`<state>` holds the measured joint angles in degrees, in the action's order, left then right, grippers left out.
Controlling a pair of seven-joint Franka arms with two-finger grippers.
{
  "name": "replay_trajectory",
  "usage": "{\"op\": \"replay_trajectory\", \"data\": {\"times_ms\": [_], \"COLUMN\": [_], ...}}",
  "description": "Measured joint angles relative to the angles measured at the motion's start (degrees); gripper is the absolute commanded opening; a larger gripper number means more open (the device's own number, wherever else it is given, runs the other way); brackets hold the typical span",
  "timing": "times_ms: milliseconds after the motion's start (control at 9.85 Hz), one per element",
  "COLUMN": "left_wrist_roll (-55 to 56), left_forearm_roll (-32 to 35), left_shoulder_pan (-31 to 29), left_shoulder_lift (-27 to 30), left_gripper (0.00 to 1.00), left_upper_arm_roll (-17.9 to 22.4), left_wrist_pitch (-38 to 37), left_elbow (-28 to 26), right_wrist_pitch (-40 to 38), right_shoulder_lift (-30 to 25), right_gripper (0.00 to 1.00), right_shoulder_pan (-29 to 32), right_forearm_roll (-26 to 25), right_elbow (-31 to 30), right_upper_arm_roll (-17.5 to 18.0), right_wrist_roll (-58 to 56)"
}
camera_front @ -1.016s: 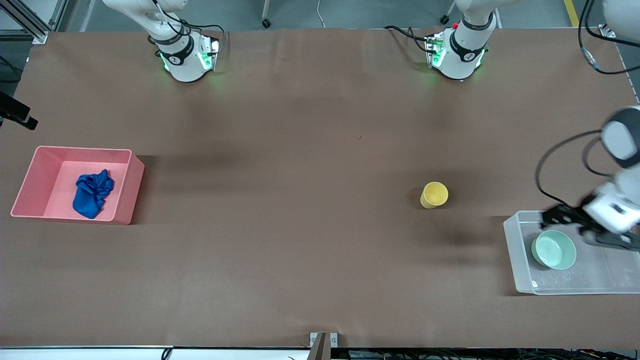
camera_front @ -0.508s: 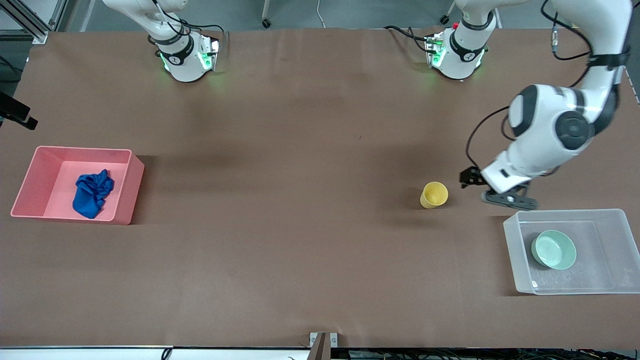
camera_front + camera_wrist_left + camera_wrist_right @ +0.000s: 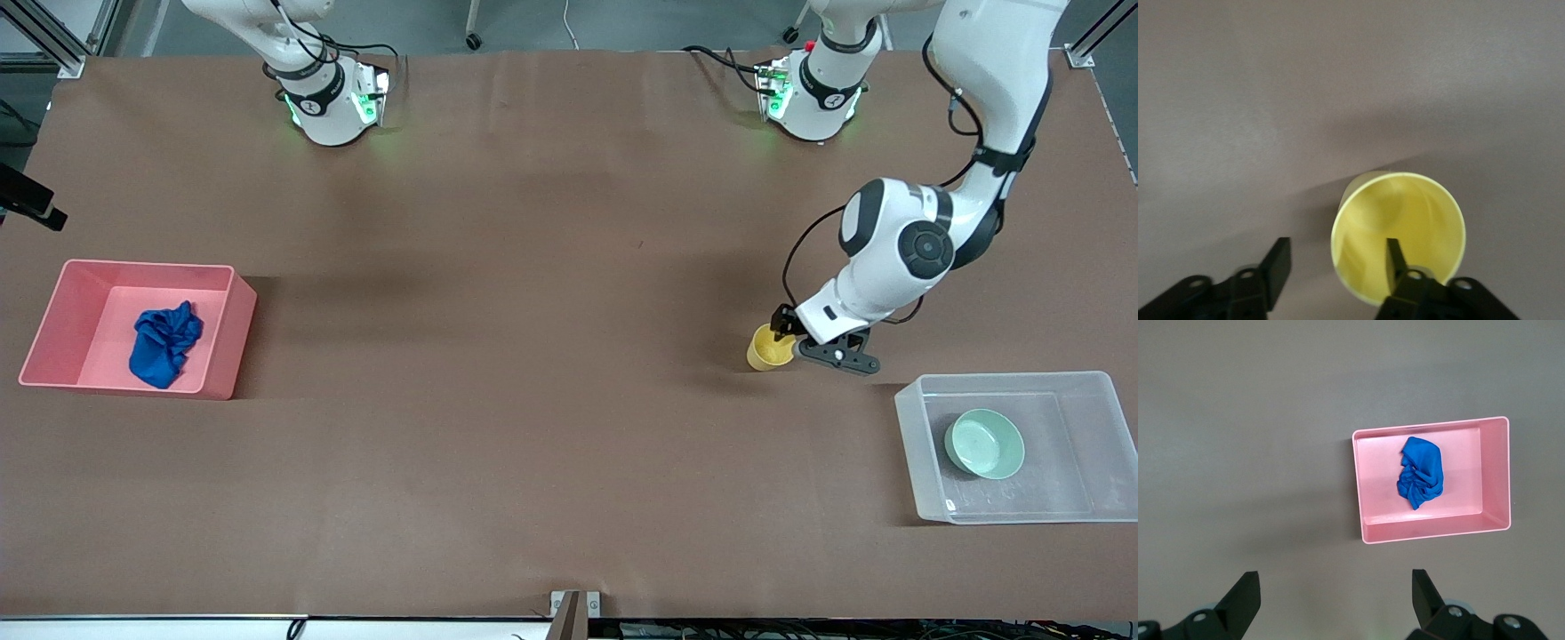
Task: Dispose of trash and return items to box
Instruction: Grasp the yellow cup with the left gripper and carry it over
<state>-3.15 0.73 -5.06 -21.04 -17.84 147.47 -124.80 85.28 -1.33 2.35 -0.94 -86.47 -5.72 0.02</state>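
Pink bin point(image 3: 233, 333) at the right arm's end of the table holds the blue cloth wad point(image 3: 164, 344), crumpled on the bin floor; the right wrist view shows the same bin point(image 3: 1361, 487) and cloth point(image 3: 1421, 472) from above. Clear tub point(image 3: 914, 444) at the left arm's end holds the mint-green bowl point(image 3: 984, 443), upright. Yellow cup point(image 3: 766, 348) stands on the table outside the tub, upright, nothing in it point(image 3: 1401, 233).

Left gripper point(image 3: 791, 336) at the cup, fingers spread: one finger point(image 3: 1393, 257) inside the rim, the other point(image 3: 1277, 263) outside, not clamped. Right gripper point(image 3: 1335, 597) waits high over the table, fingers spread wide, holding nothing.
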Motion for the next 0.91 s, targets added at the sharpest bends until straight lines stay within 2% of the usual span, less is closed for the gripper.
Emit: {"op": "replay_trajectory", "data": {"times_ms": [203, 508, 711, 914], "left_wrist_roll": [0.00, -0.06, -0.64, -5.18], "left_forearm_roll": [0.53, 0.69, 0.70, 0.71], "left_shoulder_pan": [-0.03, -0.27, -0.33, -0.34], "left_shoulder_lift": [-1.83, -0.04, 2.82, 3.41], "left_gripper": [0.00, 0.00, 0.00, 0.00], "left_upper_arm_roll": [0.01, 0.52, 3.76, 9.44], "left_wrist_pitch": [1.63, 1.57, -2.64, -10.14], "left_elbow": [0.90, 3.57, 7.44, 16.05], "right_wrist_pitch": [0.00, -0.01, -0.01, -0.01], "right_shoulder_lift": [0.00, 0.00, 0.00, 0.00], "right_gripper": [1.00, 1.00, 1.00, 1.00], "right_shoulder_pan": [0.01, 0.01, 0.01, 0.02], "right_forearm_roll": [0.00, 0.00, 0.00, 0.00], "right_elbow": [0.00, 0.00, -0.01, -0.01], "right_upper_arm_roll": [-0.03, -0.03, -0.03, -0.04], "right_wrist_roll": [0.00, 0.00, -0.01, -0.01]}}
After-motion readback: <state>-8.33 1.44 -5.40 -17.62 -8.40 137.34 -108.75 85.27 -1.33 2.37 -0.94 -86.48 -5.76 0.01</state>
